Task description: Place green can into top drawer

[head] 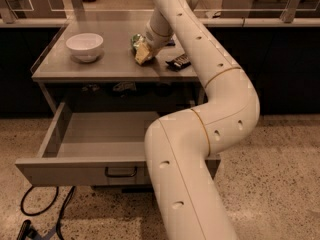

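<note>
Gaping open at 6 o'clock: top drawer (65, 171), wire pull (121, 172) on its front. Arm (220, 109) elbows out at 3. Up on tabletop (100, 70), gripper (142, 55) right against green can (135, 40), can at its 11. Clenched or not, can't tell. Dark snack pkt (178, 61) at gripper's 3, white bowl (84, 46) at 9.
</note>
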